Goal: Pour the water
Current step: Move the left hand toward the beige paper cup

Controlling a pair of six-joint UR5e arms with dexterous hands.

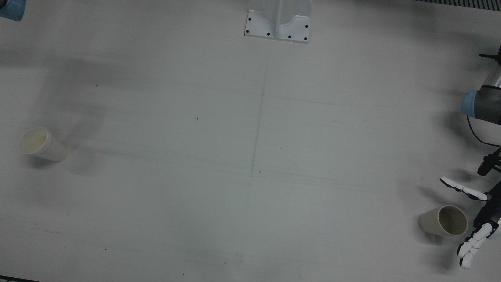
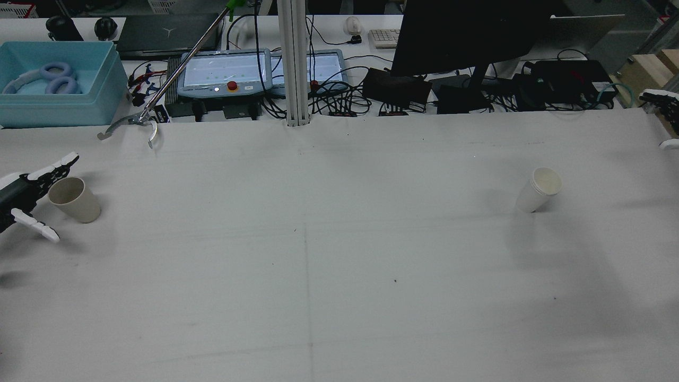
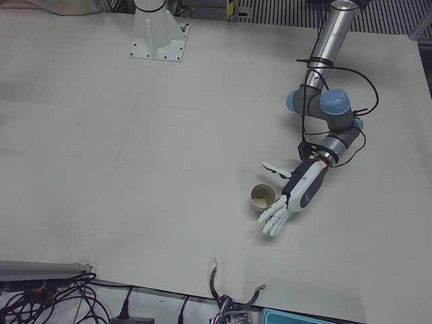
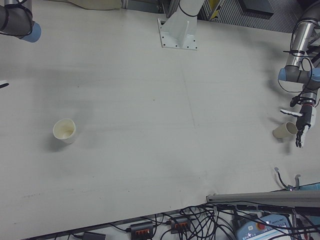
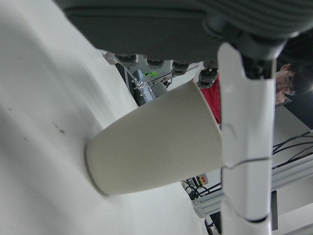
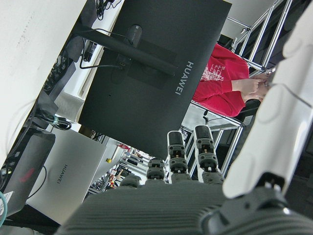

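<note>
A beige paper cup [image 1: 444,221] stands upright near the table's edge on my left side. My left hand [image 1: 475,219] is open beside it, thumb on one side and fingers [image 1: 469,244] on the other, with no visible grip. The rear view shows the same cup [image 2: 74,200] and hand [image 2: 24,196]. In the left hand view the cup [image 5: 156,142] is close before the palm. A white paper cup [image 1: 39,144] stands alone on my right side [image 2: 538,190]. My right hand [image 2: 660,98] is open at the far table edge, well away from it.
An arm pedestal [image 1: 278,23] stands at the table's back middle. Beyond the far edge are a blue bin [image 2: 58,85], a grabber tool [image 2: 132,124], a teach pendant [image 2: 228,71] and a monitor [image 2: 467,37].
</note>
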